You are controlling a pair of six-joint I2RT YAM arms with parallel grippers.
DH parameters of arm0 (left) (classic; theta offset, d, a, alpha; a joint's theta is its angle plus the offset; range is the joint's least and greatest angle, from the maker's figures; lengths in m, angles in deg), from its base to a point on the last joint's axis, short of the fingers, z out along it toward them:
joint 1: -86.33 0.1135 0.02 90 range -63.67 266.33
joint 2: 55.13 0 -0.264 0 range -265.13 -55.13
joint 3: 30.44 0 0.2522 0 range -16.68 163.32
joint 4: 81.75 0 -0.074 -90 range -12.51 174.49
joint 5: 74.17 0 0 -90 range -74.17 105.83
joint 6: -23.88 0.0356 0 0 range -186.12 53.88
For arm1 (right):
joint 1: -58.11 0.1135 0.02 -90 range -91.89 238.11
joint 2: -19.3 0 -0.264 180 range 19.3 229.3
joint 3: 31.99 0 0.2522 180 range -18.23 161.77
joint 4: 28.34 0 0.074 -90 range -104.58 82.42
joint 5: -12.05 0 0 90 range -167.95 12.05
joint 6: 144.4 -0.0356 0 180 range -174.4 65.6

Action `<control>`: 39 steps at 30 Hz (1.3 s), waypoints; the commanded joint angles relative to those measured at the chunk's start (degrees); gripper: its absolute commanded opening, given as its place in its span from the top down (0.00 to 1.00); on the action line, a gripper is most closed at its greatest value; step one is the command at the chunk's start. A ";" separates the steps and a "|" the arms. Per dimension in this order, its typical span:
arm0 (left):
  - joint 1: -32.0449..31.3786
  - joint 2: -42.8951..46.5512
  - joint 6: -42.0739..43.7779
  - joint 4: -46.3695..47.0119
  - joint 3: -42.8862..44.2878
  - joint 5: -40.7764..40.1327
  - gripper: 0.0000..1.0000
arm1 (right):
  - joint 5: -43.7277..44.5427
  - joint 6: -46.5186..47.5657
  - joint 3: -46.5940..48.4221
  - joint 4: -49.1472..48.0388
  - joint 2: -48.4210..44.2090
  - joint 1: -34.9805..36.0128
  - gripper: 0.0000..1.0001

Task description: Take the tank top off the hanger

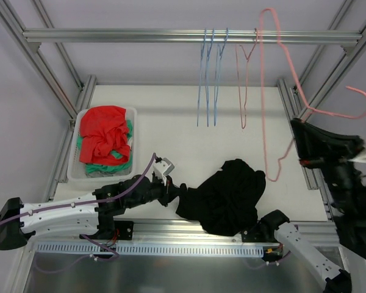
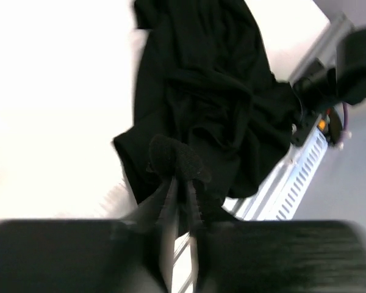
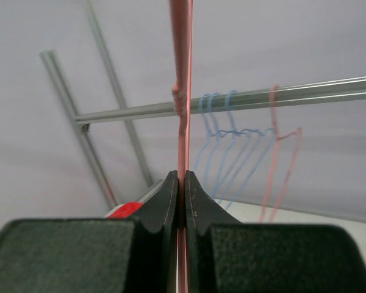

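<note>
The black tank top (image 1: 227,196) lies crumpled on the white table near the front edge, off the hanger. My left gripper (image 1: 174,191) is shut on its left edge; the left wrist view shows a fold of black cloth (image 2: 174,162) pinched between the jaws of the left gripper (image 2: 182,183). My right gripper (image 1: 300,129) is raised at the right and shut on a bare pink wire hanger (image 1: 269,91). In the right wrist view the pink hanger wire (image 3: 180,91) runs up from between the closed jaws of the right gripper (image 3: 179,180).
Several blue hangers (image 1: 211,76) and another pink hanger (image 1: 244,79) hang from the metal rail (image 1: 140,35) at the back. A white basket (image 1: 79,174) with red and green clothes stands at the left. Aluminium frame posts (image 1: 293,104) stand at the right.
</note>
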 commanded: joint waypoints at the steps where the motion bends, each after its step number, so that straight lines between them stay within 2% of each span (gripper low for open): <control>1: -0.12 2.41 -3.36 -1.50 0.17 -9.69 0.85 | 17.46 10.04 14.71 34.81 0.72 0.01 1.00; 3: -0.12 3.02 -2.31 -4.59 2.53 -11.98 0.78 | 22.12 11.00 18.19 43.60 4.49 0.10 1.00; 4: -0.12 3.11 -1.87 -8.17 3.50 -12.34 0.59 | 23.45 10.92 18.98 48.77 5.64 0.10 1.00; 5: -0.12 3.20 -1.69 -10.21 5.95 -12.86 0.43 | 24.33 10.92 19.08 50.04 6.61 0.10 1.00; 10: -0.12 2.06 -1.42 -22.52 14.57 -18.31 0.01 | 32.86 12.41 19.95 50.06 13.54 0.01 1.00; 15: -0.12 3.02 -0.64 -26.84 18.63 -15.95 0.01 | 33.05 17.24 26.62 42.42 24.00 -0.69 1.00; 16: -0.12 2.94 -0.55 -26.84 18.63 -15.07 0.01 | 32.87 18.56 28.64 40.84 28.90 -2.78 1.00; 18: -0.12 2.33 -0.72 -26.84 18.63 -14.45 0.01 | 25.17 18.31 36.08 40.83 33.84 -7.08 1.00; 19: -0.12 1.98 -0.81 -26.75 18.46 -12.97 0.01 | 20.87 16.30 38.48 40.83 38.48 -12.76 1.00; 20: -0.12 1.36 -0.81 -26.84 18.37 -12.26 0.01 | 14.74 15.50 40.77 40.65 40.79 -15.00 1.00; 24: -0.12 0.39 -1.07 -26.75 17.93 -10.76 0.01 | 9.24 17.86 50.26 37.59 50.11 -18.27 1.00; 28: -0.12 -1.63 -1.60 -26.23 18.36 -11.90 0.01 | 6.86 18.57 55.09 35.81 57.67 -20.28 1.00; 31: -0.12 -4.70 -1.43 -24.22 20.03 -10.50 0.01 | 5.71 17.69 54.68 35.99 61.02 -21.69 1.00; 37: -0.12 -12.34 -0.64 -18.42 23.28 -7.60 0.01 | 3.17 13.74 47.04 36.25 59.54 -23.71 1.00; 39: -0.12 -16.12 0.07 -14.55 23.99 -5.50 0.01 | -0.61 13.47 44.84 36.26 59.44 -25.12 1.00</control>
